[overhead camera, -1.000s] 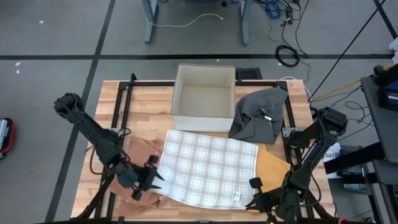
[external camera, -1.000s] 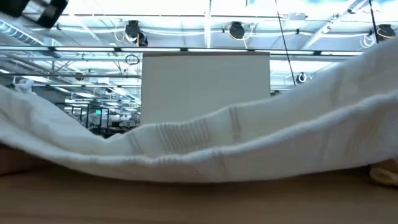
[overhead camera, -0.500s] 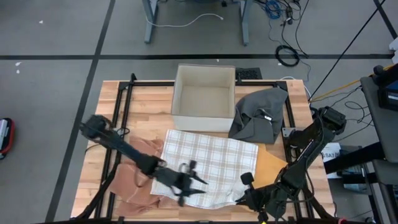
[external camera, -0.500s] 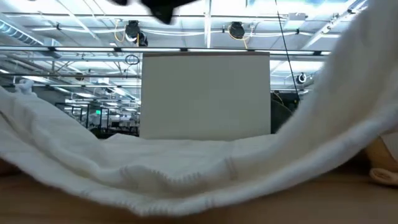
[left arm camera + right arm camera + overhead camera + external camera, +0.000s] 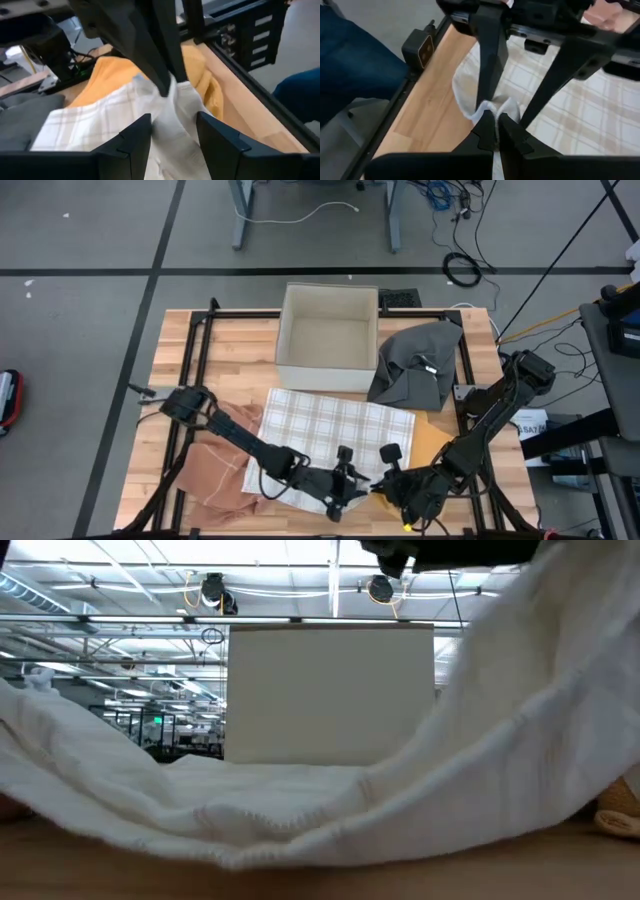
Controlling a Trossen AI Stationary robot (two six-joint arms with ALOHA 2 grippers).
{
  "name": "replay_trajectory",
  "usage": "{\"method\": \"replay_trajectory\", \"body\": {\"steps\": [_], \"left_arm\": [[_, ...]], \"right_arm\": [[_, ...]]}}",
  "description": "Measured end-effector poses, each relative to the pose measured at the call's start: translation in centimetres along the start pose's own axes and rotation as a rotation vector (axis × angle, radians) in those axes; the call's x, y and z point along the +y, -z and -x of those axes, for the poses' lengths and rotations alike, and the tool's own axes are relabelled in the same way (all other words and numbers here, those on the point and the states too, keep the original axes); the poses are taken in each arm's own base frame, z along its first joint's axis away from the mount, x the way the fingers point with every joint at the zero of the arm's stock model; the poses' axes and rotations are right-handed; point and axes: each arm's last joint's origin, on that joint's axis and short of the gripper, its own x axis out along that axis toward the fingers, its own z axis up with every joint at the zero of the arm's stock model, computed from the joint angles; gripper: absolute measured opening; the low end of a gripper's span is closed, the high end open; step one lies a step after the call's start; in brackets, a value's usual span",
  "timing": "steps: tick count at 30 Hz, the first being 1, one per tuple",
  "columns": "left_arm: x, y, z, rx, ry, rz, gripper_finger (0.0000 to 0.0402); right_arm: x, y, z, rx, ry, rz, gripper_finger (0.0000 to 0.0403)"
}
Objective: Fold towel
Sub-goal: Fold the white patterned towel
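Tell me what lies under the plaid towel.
An orange cloth shows from under the plaid towel's right edge, a pink cloth from under its left. The rest beneath is hidden.

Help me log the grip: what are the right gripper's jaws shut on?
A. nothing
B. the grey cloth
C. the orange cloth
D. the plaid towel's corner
D: the right gripper pinches a bunched corner of the plaid towel, with its jaws closed on the fabric.
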Motion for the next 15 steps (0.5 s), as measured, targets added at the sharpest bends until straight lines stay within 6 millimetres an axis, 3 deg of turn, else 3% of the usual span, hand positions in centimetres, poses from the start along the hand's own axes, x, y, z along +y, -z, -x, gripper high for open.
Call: {"method": "replay_trajectory", "body": {"steps": [6,15], "left_arm": [[0.4,-0.3,-0.3,-0.008,0.016,0.091,0.0165],[0.1,-1.2,0.8,0.007,0.054,0.123,0.0165]], "right_arm": [[-0.4,0.1,-0.2,0.015,0.013,0.000,0.0000],[-0.7,1.0,-0.1,0.099,0.045,-0.054,0.0000]]}}
